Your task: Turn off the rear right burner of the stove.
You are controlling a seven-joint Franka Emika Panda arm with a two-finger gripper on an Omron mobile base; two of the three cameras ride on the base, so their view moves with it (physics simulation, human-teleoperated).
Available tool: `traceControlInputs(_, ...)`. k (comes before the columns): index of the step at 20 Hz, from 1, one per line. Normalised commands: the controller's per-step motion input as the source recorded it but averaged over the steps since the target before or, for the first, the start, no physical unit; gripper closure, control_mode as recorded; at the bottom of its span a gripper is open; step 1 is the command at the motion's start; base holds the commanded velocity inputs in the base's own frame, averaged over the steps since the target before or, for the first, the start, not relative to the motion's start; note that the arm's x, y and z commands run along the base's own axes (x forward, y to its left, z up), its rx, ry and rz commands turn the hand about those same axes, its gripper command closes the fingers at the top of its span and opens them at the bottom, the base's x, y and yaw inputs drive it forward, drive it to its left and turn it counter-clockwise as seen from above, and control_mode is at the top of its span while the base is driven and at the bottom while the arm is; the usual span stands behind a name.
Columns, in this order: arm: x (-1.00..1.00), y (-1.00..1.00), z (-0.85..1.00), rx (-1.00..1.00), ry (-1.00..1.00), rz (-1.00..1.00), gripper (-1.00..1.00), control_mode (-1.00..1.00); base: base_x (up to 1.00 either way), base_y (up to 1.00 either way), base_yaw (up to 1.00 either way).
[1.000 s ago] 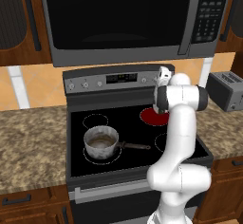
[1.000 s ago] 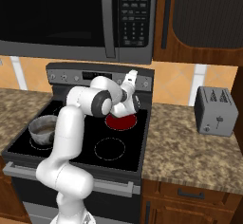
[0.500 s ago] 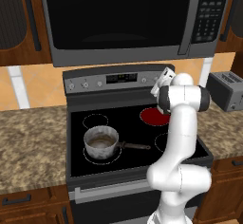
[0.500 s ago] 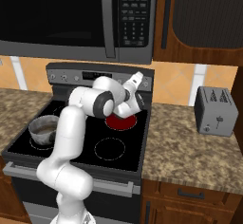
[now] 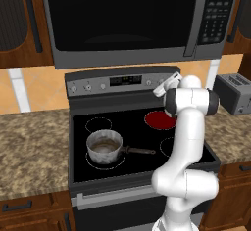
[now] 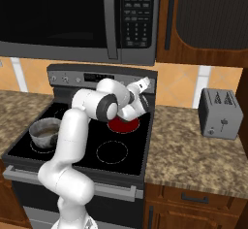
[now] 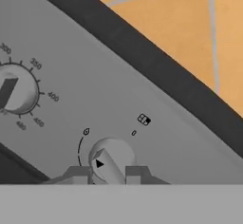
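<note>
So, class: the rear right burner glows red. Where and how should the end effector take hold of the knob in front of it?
Grip the raised bar across the knob, one finger on each flat side, coming straight at the back panel. The round face offers nothing to pinch; the bar does. The end effector already sits shut astride it, fingertips flanking.

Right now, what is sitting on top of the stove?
On the stove, a metal saucepan sits on the front left zone. The rear right burner glows red, partly hidden by the arm. The claw grips a back-panel knob.
</note>
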Motion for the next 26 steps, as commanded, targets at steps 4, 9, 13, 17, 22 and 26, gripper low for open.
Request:
traceControlInputs(4, -0.08, -0.02, -0.06, 0.33, -0.27, 0.0, 1.0, -1.0, 0.0, 0.0, 0.0)
traceControlInputs(9, -0.07, 0.0, 0.0, 0.31, -0.27, 0.0, 1.0, -1.0, 0.0, 0.0, 0.0)
traceControlInputs(13, -0.03, 0.0, -0.02, 0.31, -0.2, 0.0, 1.0, -1.0, 0.0, 0.0, 0.0)
traceControlInputs(17, -0.04, 0.0, -0.03, 0.34, -0.2, 0.0, 1.0, -1.0, 0.0, 0.0, 0.0)
traceControlInputs(22, -0.04, 0.0, -0.03, 0.35, -0.21, 0.0, 1.0, -1.0, 0.0, 0.0, 0.0)
traceControlInputs(26, -0.04, 0.0, -0.04, 0.34, -0.2, 0.0, 1.0, -1.0, 0.0, 0.0, 0.0)
